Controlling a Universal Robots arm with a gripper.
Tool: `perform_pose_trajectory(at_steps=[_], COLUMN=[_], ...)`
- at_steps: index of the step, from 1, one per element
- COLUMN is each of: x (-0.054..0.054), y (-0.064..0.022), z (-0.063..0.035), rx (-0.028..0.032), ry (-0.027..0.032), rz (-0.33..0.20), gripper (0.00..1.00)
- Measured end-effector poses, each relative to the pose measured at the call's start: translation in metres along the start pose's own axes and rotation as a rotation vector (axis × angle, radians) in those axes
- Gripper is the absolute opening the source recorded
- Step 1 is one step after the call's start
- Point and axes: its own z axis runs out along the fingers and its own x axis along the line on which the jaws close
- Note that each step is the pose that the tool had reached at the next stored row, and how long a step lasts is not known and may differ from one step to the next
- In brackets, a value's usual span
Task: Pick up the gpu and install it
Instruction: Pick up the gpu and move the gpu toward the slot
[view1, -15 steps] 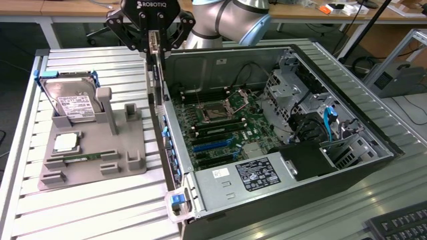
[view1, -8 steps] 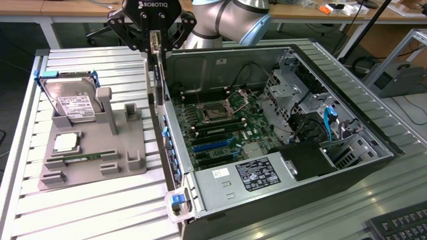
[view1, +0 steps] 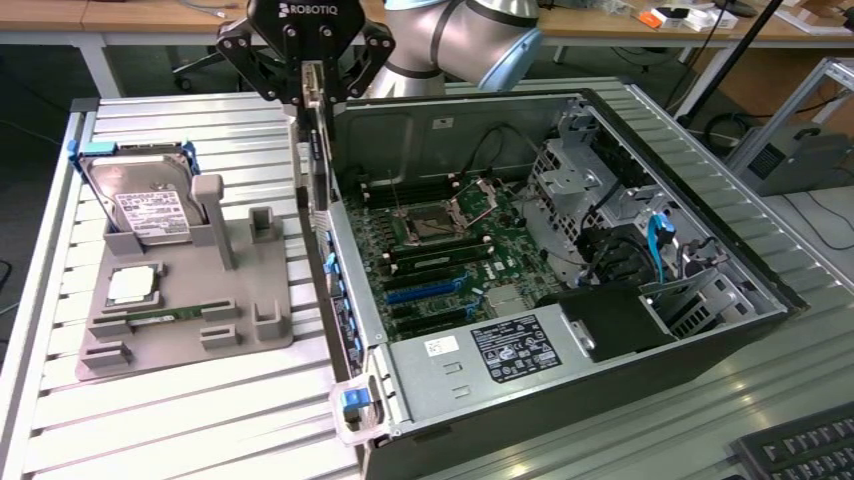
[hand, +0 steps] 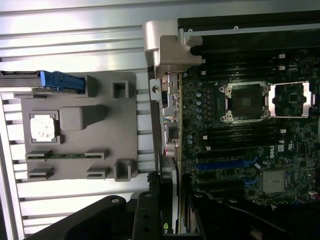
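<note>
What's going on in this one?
The arm's gripper has the gpu pinched at its top edge. The card hangs upright by the wall of the open computer case that is nearest the grey fixture. The blue slots on the motherboard are empty, so the card is not yet installed. The hard drive sits in the fixture.

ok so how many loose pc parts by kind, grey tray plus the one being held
silver hard drive with white label: 1
square silver processor chip: 1
narrow green memory stick: 1
thin flat gpu card with silver bracket, held by the black end effector: 1
total: 4
</note>
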Motion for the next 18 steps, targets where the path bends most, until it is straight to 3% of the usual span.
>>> perform_pose_trajectory(at_steps=[18], x=[-0.0071], y=[0.0006], z=[0.0006], rx=[0.0002], ry=[0.0], rz=[0.0], gripper=[0.27])
